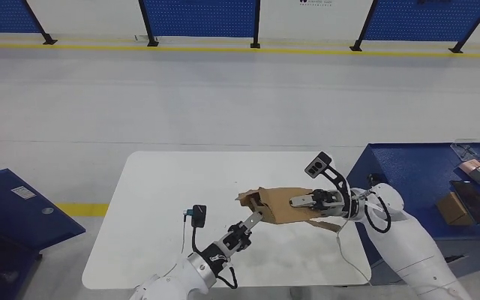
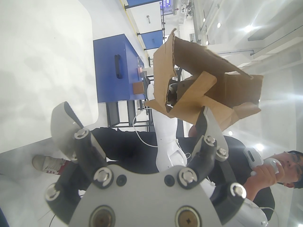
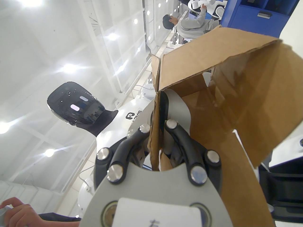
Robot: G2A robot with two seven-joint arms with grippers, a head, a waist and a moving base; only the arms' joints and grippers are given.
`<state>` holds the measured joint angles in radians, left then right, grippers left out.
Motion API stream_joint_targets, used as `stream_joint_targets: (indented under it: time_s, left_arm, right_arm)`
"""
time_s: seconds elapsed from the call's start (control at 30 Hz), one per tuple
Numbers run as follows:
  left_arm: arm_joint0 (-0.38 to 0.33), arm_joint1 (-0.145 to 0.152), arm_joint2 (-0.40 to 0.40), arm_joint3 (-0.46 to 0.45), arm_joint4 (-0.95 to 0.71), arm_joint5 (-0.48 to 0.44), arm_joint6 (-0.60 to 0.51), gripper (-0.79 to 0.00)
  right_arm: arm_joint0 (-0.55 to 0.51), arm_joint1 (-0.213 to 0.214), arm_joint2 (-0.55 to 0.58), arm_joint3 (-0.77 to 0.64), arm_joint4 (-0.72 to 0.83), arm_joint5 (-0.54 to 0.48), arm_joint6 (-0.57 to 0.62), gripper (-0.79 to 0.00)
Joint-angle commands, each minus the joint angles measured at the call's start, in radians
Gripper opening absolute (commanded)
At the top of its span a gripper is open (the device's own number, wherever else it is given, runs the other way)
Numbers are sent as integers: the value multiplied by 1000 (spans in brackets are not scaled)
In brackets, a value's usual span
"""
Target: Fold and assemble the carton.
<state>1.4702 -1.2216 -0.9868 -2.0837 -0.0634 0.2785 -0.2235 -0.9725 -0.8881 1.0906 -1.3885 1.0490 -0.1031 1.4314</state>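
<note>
While the right gripper [image 3: 159, 109] pinches a thin wall of the bent brown cardboard carton [image 1: 281, 204], the left gripper [image 1: 257, 217] is spread wide beside a flap.

Brand lettering [image 2: 148, 19] is running along a white wall panel [image 2: 153, 28], with a lit blue screen [image 2: 168, 5] nearby carrying lines too small to read. A white label [image 1: 23, 193] is sitting on the blue cabinet [image 1: 37, 221] beside the table [image 1: 165, 217], its print likewise illegible.
</note>
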Motion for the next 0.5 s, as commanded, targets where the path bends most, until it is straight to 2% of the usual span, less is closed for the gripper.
stream_joint_targets:
  time_s: [0.0, 0.47]
  left_arm:
    - [-7, -2, 8, 3, 15, 22, 0, 0]
    - [-27, -9, 36, 25, 44, 102, -26, 0]
  right_arm:
    - [-2, -2, 3, -1, -3, 0, 2, -785]
    - [-8, -13, 35, 5, -24, 2, 3, -785]
